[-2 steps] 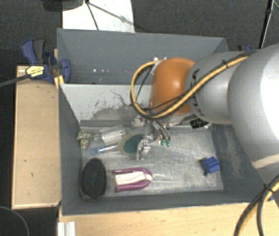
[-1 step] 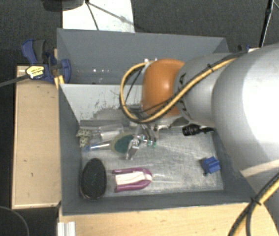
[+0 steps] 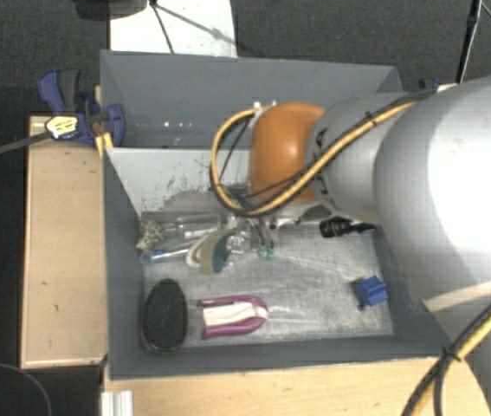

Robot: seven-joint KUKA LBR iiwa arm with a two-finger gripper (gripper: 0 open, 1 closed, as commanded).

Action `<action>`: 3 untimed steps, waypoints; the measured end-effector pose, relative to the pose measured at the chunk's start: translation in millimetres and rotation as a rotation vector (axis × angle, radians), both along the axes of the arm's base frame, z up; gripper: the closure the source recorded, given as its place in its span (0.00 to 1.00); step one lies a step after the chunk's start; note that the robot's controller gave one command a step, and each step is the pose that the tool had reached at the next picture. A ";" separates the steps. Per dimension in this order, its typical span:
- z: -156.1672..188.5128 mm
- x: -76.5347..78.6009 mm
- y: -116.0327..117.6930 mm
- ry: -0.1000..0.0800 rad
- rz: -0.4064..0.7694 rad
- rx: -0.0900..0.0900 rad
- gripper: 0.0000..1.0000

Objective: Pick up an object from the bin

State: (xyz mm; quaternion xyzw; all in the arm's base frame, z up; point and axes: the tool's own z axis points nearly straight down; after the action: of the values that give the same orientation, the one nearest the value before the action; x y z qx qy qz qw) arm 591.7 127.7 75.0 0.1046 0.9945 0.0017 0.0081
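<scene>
My gripper (image 3: 250,235) is down in the bin's middle, just below the orange cover, over a small cluster of things at the back left. Right beside it on the left lies a whitish ring-shaped piece with a teal part (image 3: 211,253). Further left is a clear, shiny packet or tube (image 3: 165,231). Whether the gripper touches either of them I cannot make out. A purple and white oblong thing (image 3: 233,316) lies on the bin floor in front of the gripper, well apart from it.
A black oval thing (image 3: 164,315) sits in the front left corner. A small blue piece (image 3: 370,292) lies at the right, near the arm. A black cylindrical thing (image 3: 339,227) shows just under the arm. The big arm covers the bin's right side.
</scene>
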 end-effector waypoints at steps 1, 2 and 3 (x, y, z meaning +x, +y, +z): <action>27.4 1.4 0.0 0.010 0.003 -0.001 1.00; 73.7 2.8 0.2 0.008 0.008 0.000 1.00; 75.6 3.6 0.1 0.010 0.013 -0.001 1.00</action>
State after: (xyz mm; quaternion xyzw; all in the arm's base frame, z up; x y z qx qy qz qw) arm 595.3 127.7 150.5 0.0983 0.9951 0.0006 0.0034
